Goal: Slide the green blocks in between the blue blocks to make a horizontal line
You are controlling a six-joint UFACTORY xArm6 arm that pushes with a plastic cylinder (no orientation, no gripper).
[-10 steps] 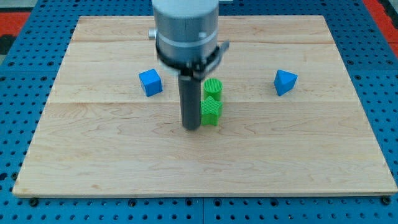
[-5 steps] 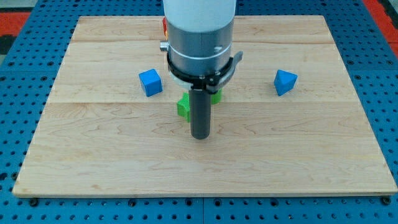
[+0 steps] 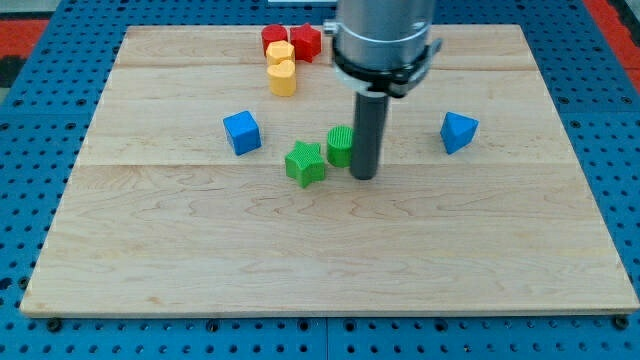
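Observation:
A green star block (image 3: 305, 163) lies near the board's middle. A green cylinder block (image 3: 340, 146) sits just to its upper right, touching or almost touching it. A blue cube (image 3: 241, 132) lies to their left and a blue pyramid-like block (image 3: 458, 131) lies far to the right. My tip (image 3: 364, 177) rests on the board right beside the green cylinder, on its right side. The rod hides part of the cylinder's right edge.
Two red blocks (image 3: 290, 41) and two yellow blocks (image 3: 282, 66) cluster at the view's top, left of the arm body. The wooden board (image 3: 150, 250) lies on a blue pegboard table.
The tip moved from left of the green blocks, round below them, to their right. The green star slid left, off the cylinder's lower side. The arm body shifted right, uncovering the red and yellow blocks.

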